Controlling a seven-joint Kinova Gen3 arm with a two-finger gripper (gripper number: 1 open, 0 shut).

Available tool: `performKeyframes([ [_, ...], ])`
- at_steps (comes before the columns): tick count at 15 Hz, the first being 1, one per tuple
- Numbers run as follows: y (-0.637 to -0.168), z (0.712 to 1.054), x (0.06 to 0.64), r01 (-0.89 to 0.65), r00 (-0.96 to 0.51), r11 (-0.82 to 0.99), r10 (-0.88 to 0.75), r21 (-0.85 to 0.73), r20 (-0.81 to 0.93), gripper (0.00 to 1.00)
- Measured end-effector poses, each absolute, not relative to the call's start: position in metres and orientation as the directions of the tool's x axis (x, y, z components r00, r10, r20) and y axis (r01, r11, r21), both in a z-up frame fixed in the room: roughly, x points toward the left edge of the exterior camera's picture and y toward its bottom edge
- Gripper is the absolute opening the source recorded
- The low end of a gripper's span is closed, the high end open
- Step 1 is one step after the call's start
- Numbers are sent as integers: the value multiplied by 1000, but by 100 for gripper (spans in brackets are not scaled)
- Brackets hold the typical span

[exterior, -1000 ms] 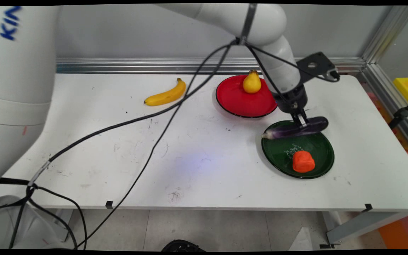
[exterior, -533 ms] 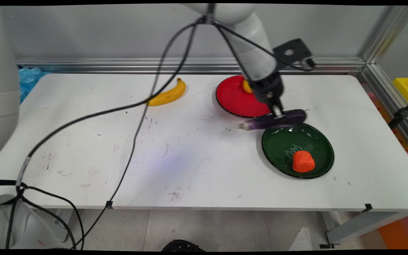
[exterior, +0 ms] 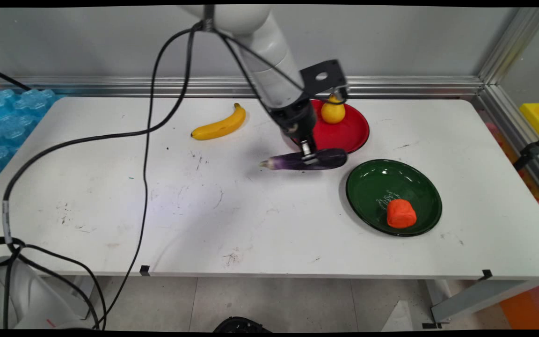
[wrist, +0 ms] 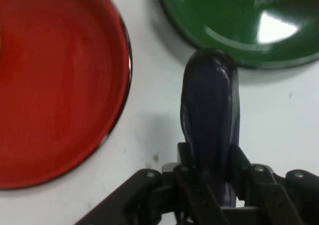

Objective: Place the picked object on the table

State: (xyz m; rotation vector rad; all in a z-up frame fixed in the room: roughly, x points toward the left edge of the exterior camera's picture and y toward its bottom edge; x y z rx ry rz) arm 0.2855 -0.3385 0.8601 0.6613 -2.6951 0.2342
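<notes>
My gripper (exterior: 310,156) is shut on a purple eggplant (exterior: 304,160), carrying it just above the table in front of the red plate (exterior: 346,135). The eggplant lies level, its pale stem end pointing left. From the hand view the eggplant (wrist: 209,120) sticks out between my fingers (wrist: 185,160), with the red plate (wrist: 55,80) to its left and the green plate (wrist: 239,26) beyond its tip. A yellow pear (exterior: 333,111) stands on the red plate. On the green plate (exterior: 372,182) at the right sits an orange lump (exterior: 401,213).
A banana (exterior: 220,125) lies on the table at the back, left of the red plate. Black cables (exterior: 145,140) hang from the arm across the table's left half. An aluminium rail (exterior: 391,85) runs along the back edge.
The gripper has carried the eggplant leftward, off the green plate's far rim to the spot in front of the red plate. The pear, hidden half a second ago, shows again.
</notes>
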Motion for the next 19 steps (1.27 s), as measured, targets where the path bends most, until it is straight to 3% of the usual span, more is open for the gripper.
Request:
performKeyframes([
  [12, -350, 777, 296, -440, -846, 893, -378, -92, 375, 0],
  [13, -352, 775, 296, -445, -841, 891, -380, -92, 384, 100],
  [19, -351, 790, 301, -456, -822, 885, -380, -91, 425, 100],
])
